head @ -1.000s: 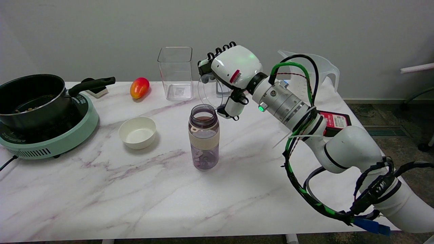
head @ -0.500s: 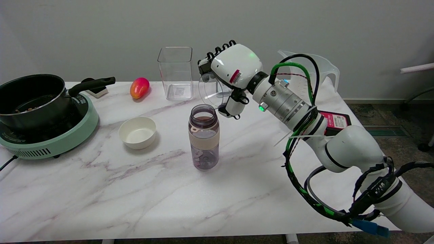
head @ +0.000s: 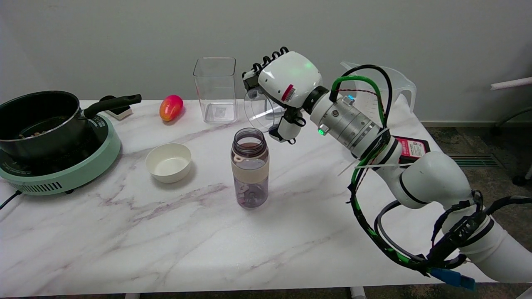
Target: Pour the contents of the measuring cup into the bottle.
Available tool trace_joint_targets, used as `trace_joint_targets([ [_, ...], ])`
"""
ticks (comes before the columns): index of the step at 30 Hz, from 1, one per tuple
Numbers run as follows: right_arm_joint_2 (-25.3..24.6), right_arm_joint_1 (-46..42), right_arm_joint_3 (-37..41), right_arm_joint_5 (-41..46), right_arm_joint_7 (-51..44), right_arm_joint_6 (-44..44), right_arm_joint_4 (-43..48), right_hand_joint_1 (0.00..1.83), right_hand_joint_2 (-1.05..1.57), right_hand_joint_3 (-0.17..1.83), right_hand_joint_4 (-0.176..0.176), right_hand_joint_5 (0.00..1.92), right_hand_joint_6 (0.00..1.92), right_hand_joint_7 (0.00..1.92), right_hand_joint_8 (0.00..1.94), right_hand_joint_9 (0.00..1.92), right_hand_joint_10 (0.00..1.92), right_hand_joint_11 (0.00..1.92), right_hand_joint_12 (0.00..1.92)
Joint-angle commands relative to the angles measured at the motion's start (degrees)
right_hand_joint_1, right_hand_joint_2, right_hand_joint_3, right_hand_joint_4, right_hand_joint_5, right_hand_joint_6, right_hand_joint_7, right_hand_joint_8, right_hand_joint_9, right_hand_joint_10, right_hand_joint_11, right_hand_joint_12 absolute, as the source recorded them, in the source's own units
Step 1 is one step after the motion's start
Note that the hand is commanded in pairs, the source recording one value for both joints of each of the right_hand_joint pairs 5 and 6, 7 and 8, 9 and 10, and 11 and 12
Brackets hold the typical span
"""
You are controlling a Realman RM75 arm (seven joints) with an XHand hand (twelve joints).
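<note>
Since the earlier frames the right hand [head: 286, 85] is lifting slightly, carrying the tipped measuring cup [head: 258, 110] a little higher above the bottle [head: 249, 168]. Its fingers [head: 272, 57] are gripping the clear cup, which is lying on its side, mouth facing left, just above and right of the bottle's open neck. The bottle is standing upright mid-worktop [head: 124, 249], right of a white bowl [head: 168, 162].
</note>
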Motion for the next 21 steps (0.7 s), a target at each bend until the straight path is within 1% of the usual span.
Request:
trace_joint_targets([
  [1,1.0,0.9,0.3,-1.1,0.1,-1.3,-0.3,1.53,0.16,1.25,0.0,0.99,0.99,1.27,1.27,1.18,1.18,0.92,0.92],
  [21,1.4,1.0,0.6,-5.6,0.2,-2.8,-0.9,1.53,0.11,1.29,0.0,0.95,0.95,1.25,1.25,1.16,1.16,0.9,0.9],
])
